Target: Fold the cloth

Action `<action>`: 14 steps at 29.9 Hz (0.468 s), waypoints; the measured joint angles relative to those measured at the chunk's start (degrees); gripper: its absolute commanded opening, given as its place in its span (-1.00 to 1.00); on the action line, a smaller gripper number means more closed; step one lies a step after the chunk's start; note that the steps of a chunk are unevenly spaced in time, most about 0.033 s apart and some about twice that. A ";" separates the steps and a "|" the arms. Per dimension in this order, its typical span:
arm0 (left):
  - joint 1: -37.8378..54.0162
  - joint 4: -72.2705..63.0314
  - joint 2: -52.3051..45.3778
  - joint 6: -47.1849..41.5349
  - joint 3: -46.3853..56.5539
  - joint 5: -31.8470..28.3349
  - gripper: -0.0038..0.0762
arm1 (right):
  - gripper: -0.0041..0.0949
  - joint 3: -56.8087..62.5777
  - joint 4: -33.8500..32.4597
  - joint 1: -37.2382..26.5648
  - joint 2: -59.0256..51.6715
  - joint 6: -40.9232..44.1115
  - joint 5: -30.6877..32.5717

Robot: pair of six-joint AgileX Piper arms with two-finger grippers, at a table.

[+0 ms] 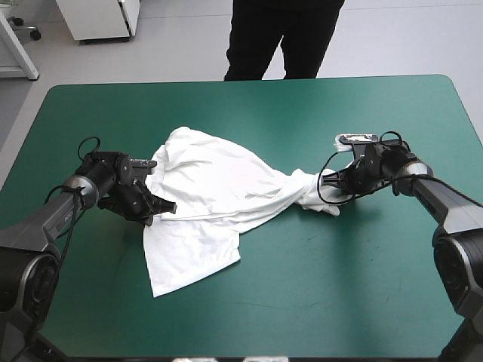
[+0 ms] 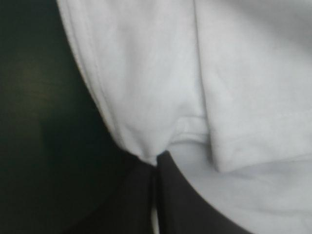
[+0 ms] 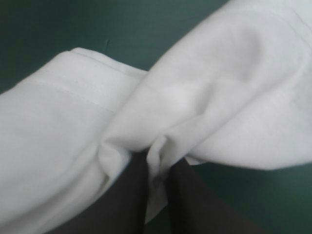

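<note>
Trailing toward the near edge of the teal-green cover point(image 1: 317, 294), one flap of the white T-shirt point(image 1: 215, 188) lies flat. Farther in, my left gripper point(image 2: 157, 160) pinches its left hem, black fingers all but closed. My right gripper point(image 3: 158, 163) clamps the twisted right end likewise. The rest spreads rumpled across mid-table.

In the high view the left arm point(image 1: 44, 219) fills the lower left and the right arm point(image 1: 445, 200) the lower right. Each is a grey tapering link between a bulky dark rounded joint near the frame's corner and a black, blocky wrist housing. The left gripper point(image 1: 167, 205) and right gripper point(image 1: 326, 183) carry broad black fingers point(image 2: 185, 209), smooth, matte and fin-curved, widening toward each wrist view's bottom edge.
</note>
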 measured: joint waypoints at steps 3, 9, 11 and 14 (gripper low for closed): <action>0.00 0.18 0.00 0.00 0.00 0.00 -0.93 | -0.95 -0.36 1.20 0.00 0.26 -0.39 0.33; 0.00 1.11 -0.13 0.00 -0.37 -0.11 -0.93 | -0.95 -1.07 1.43 0.00 0.26 -1.10 1.23; 0.00 1.44 -0.55 0.00 -0.96 0.66 -0.93 | -0.95 -1.58 1.48 0.00 0.08 -1.46 1.99; 0.00 1.71 -3.66 0.00 -3.43 2.28 -0.93 | -0.95 -2.79 1.48 0.00 -0.93 -1.70 3.26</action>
